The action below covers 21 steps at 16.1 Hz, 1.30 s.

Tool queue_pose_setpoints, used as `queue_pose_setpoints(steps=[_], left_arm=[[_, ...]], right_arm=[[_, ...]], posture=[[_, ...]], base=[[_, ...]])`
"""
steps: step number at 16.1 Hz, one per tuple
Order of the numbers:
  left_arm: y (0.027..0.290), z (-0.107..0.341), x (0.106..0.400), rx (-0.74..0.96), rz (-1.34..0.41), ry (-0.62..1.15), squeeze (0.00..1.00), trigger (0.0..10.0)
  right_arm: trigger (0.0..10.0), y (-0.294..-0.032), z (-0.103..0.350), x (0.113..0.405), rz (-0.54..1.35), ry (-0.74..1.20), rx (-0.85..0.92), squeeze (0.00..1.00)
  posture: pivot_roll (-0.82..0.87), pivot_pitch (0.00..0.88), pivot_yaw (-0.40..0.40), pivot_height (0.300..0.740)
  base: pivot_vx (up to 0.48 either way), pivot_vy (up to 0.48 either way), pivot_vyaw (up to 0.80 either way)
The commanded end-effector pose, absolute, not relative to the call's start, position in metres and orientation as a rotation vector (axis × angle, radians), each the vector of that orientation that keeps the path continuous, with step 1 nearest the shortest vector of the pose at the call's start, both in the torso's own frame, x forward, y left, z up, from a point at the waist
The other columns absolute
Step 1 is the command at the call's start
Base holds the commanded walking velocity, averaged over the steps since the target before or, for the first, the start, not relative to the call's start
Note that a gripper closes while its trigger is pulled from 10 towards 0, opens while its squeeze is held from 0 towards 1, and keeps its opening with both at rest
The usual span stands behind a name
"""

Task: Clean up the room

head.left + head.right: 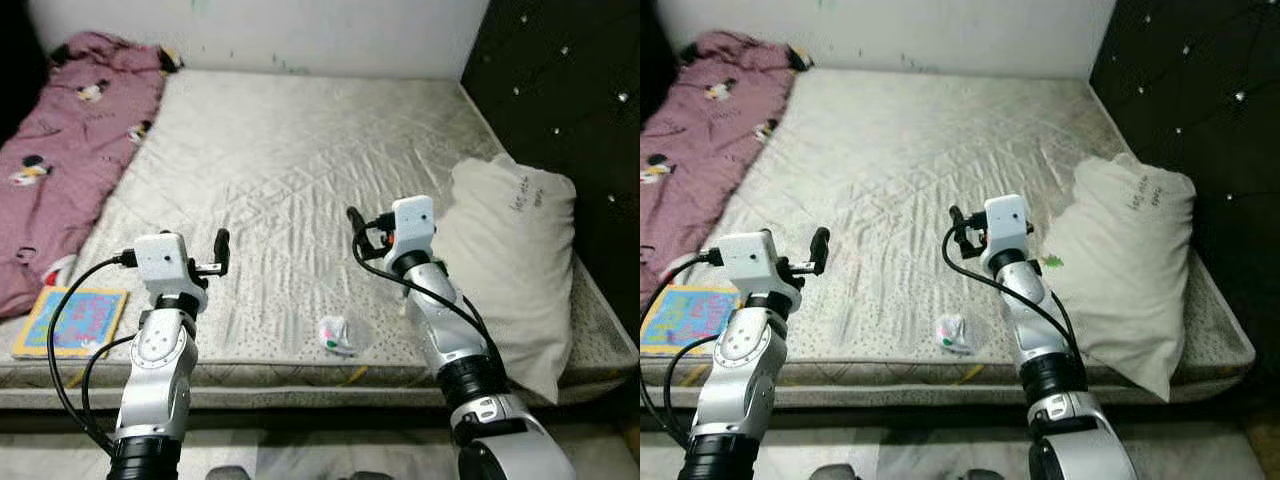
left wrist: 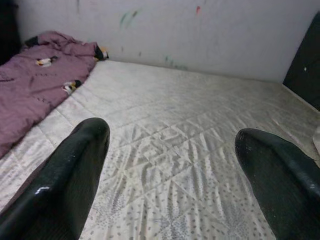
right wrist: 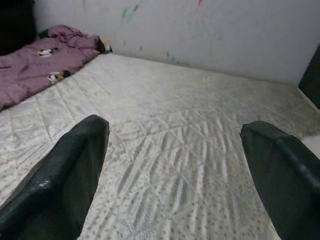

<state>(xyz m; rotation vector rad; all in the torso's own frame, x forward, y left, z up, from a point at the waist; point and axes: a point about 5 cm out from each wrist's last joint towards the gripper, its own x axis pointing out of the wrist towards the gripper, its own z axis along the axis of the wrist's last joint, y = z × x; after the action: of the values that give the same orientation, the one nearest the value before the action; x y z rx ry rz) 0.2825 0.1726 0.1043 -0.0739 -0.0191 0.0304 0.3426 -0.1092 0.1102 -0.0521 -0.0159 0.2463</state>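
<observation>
Trash, a crumpled wrapper, lay at lower centre on the bed. Left end effector and right end effector hovered open, empty, flanking it, seemingly readying a pickup.

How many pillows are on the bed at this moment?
1. The cream pillow lies at the mattress's right side, beside the dark headboard, right of the right gripper. Another could be hidden under the pink blanket on the left.
</observation>
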Motion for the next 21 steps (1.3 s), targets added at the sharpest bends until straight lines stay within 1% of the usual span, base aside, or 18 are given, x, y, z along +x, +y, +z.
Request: queue_pose_setpoints(steps=[1, 4, 9, 14, 21], left_arm=[[0.174, 0.1035, 0.2832, -0.071, 0.038, -0.009, 0.0, 10.0], [0.1751, 0.104, 0.2838, -0.071, 0.054, -0.015, 0.0, 10.0], [0.1743, 0.1034, 0.2803, -0.078, 0.061, -0.013, 0.0, 10.0], [0.1753, 0.1017, 0.2774, -0.106, 0.075, 0.004, 0.0, 10.0], [0.1752, 0.101, 0.2784, -0.112, 0.074, 0.013, 0.0, 10.0]], right_arm=[[10.0, -0.1105, 0.112, 0.3449, 0.239, -0.015, -0.053, 0.0], [10.0, -0.1106, 0.1127, 0.3453, 0.237, -0.019, -0.048, 0.0], [10.0, -0.1092, 0.1124, 0.3414, 0.256, -0.032, -0.041, 0.0], [10.0, -0.1066, 0.1108, 0.3393, 0.281, -0.023, -0.04, 0.0], [10.0, -0.1057, 0.1101, 0.3389, 0.294, -0.021, -0.045, 0.0]], posture=[[0.08, 0.0, -0.033, 0.74], [0.08, 0.0, -0.032, 0.74], [0.08, 0.003, -0.031, 0.74], [0.08, 0.035, -0.033, 0.74], [0.08, 0.024, -0.033, 0.74]], base=[[0.0, 0.0, -0.8], [0.0, 0.0, -0.7], [0.0, 0.0, 0.0], [0.0, 0.0, 0.0], [0.0, 0.0, 0.0]])
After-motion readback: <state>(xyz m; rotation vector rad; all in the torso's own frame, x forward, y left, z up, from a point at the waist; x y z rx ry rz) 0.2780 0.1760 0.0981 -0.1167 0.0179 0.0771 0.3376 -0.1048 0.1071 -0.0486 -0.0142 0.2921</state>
